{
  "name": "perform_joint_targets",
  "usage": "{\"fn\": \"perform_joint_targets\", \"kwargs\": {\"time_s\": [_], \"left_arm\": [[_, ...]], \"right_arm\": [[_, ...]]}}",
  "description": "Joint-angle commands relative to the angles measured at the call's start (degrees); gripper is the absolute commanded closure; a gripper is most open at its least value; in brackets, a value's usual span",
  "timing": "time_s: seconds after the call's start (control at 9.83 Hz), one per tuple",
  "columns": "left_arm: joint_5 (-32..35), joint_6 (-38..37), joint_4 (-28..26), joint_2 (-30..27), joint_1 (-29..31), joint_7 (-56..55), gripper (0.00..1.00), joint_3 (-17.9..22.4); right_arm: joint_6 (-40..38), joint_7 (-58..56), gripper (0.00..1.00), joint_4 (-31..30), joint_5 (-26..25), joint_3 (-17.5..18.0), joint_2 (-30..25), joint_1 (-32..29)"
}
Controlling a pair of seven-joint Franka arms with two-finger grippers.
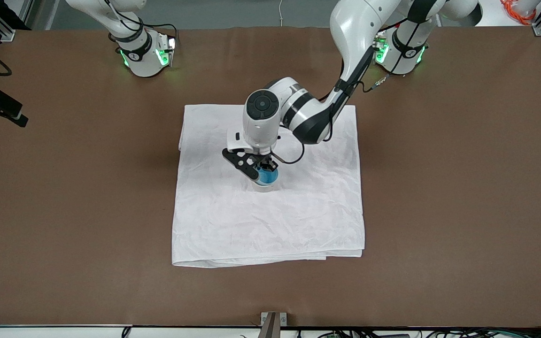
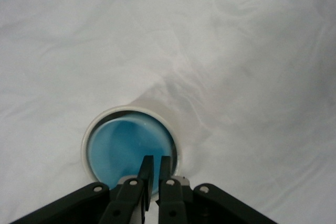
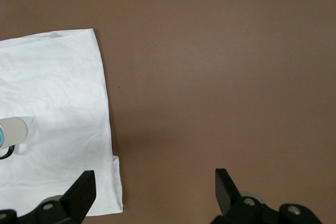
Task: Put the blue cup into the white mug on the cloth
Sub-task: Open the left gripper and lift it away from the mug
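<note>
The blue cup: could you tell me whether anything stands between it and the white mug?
Nothing visible does. The blue cup already sits inside the white mug, which stands on the cloth. The left gripper is at the cup's rim, fingers close together. The right gripper waits open over bare table.

My fingers [image 2: 148,174] nearly together at blue cup [image 2: 126,148] rim; cup sits inside white mug [image 2: 176,145], on cloth [image 2: 220,51].

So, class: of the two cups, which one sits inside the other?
The blue cup: handleless, blue inside, nested within the white mug, whose cream rim rings it on the cloth.
</note>
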Motion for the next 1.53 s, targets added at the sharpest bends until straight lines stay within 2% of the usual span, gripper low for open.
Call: {"fn": "perform_joint_targets", "kwargs": {"time_s": [0.0, 0.2, 0.41, 0.51, 0.81, 1.02, 1.22, 1.42], "left_arm": [[0.5, -0.1, 1.6, 0.1, -0.5, -0.2, 0.57, 0.8], [0.5, -3.6, 1.7, -2.7, 0.2, 0.1, 0.57, 0.9], [0.3, -10.5, 1.6, -7.9, 2.1, -0.2, 0.57, 1.8], [0.3, -13.9, 1.5, -11.2, 4.1, -0.3, 0.54, 2.4], [0.0, -21.9, 1.4, -17.1, 17.5, -1.5, 0.44, 3.4], [0.4, -24.3, 1.4, -20.0, 24.8, -1.6, 0.39, 3.9], [0.4, -25.6, 1.4, -21.6, 30.9, -1.5, 0.0, 3.7], [0.5, -25.6, 1.4, -23.0, 36.0, -0.4, 0.0, 3.7]], "right_arm": [[1.8, -0.7, 0.0, -4.0, 0.4, 0.7, -2.1, -0.6], [2.0, -0.7, 0.0, -3.7, 0.4, 0.7, -2.0, -0.6], [2.0, -0.7, 0.0, -3.7, 0.5, 0.7, -2.0, -0.6], [1.9, -0.7, 0.0, -3.7, 0.5, 0.7, -2.0, -0.5], [1.9, -0.7, 0.0, -3.7, 0.4, 0.7, -2.0, -0.3], [1.5, -0.7, 0.0, -3.7, 0.4, 0.6, -2.0, -0.1], [1.3, -0.8, 0.0, -3.7, 0.4, 0.6, -2.0, 0.0], [1.0, -0.8, 0.0, -3.7, 0.4, 0.7, -2.0, -0.1]]}}
